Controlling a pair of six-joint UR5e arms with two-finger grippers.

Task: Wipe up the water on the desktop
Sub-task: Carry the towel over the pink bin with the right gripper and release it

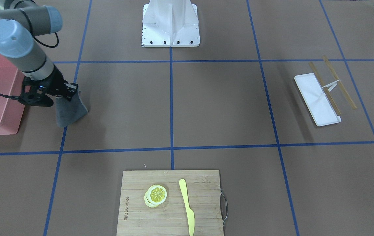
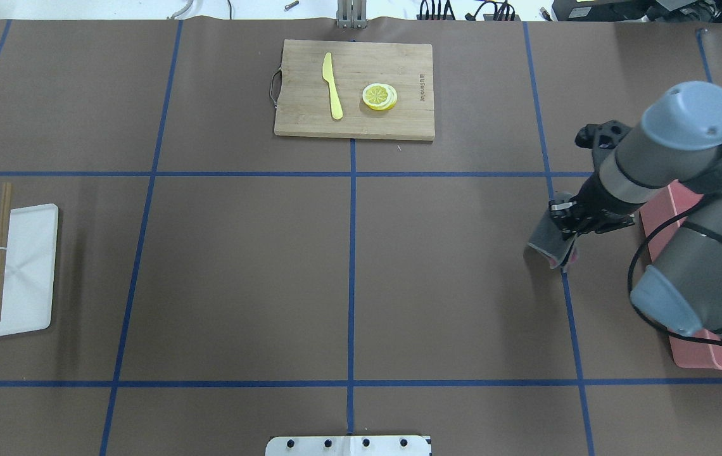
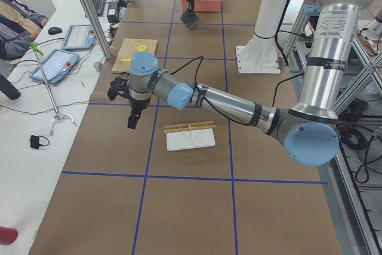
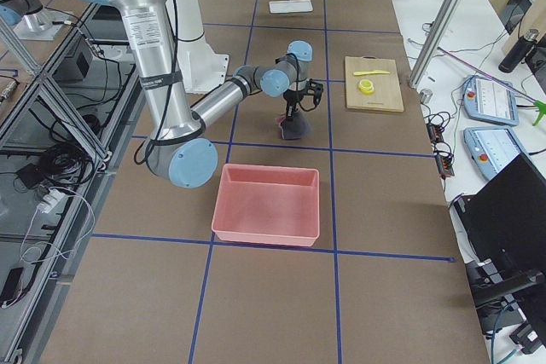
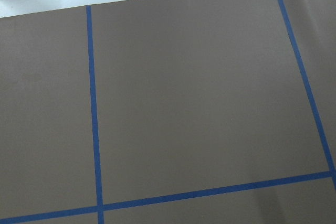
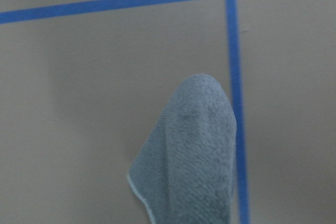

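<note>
The desktop (image 2: 449, 272) is a brown tabletop with blue tape lines; I make out no water on it. My right gripper (image 2: 565, 216) is shut on a grey cloth (image 2: 548, 242), which hangs down with its lower end touching or just above the desktop beside a tape line. The cloth also shows in the front view (image 1: 71, 111) and the right wrist view (image 6: 191, 156). My left gripper (image 3: 132, 120) shows only in the exterior left view, above the desktop near the white tray; I cannot tell whether it is open or shut.
A pink bin (image 2: 715, 361) stands just behind my right arm. A bamboo cutting board (image 2: 354, 126) with a yellow knife (image 2: 333, 85) and lemon slices (image 2: 379, 96) lies at the far middle. A white tray (image 2: 25, 266) with wooden sticks lies at the left.
</note>
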